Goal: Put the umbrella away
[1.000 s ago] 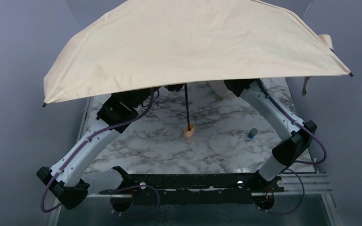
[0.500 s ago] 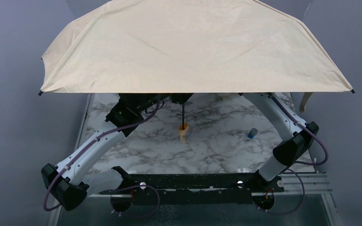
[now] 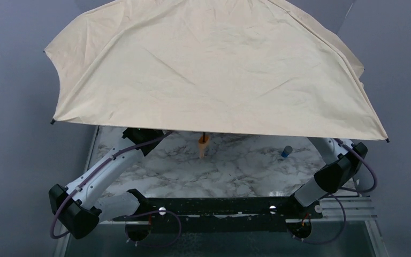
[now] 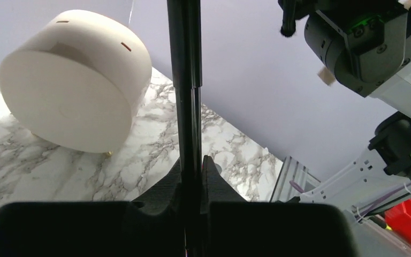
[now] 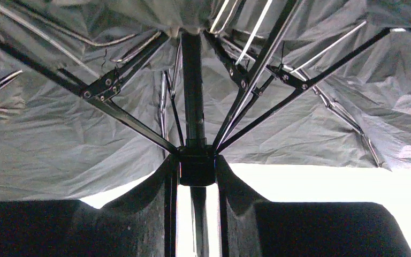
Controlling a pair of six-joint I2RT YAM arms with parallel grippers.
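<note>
No readable text, labels, brands or numbers on anything.

- From above, the umbrella (image 3: 214,69) hides the left gripper (image 4: 191,166), the right gripper (image 5: 195,166) and the far desk (image 3: 235,171).
- Small blue thing (image 3: 286,151) at right: too small to identify.

- The open cream umbrella (image 3: 214,64) fills the upper half of the scene, its near hem sloping lower toward the right.
- Its peach handle knob (image 3: 203,141) peeks out just below that hem, over the marble surface (image 3: 235,171).
- The left arm (image 3: 104,174) and the right arm (image 3: 329,174) rise from the near edge and vanish under the canopy.
- A small blue cylinder (image 3: 286,151) stands upright near the right arm.
</note>
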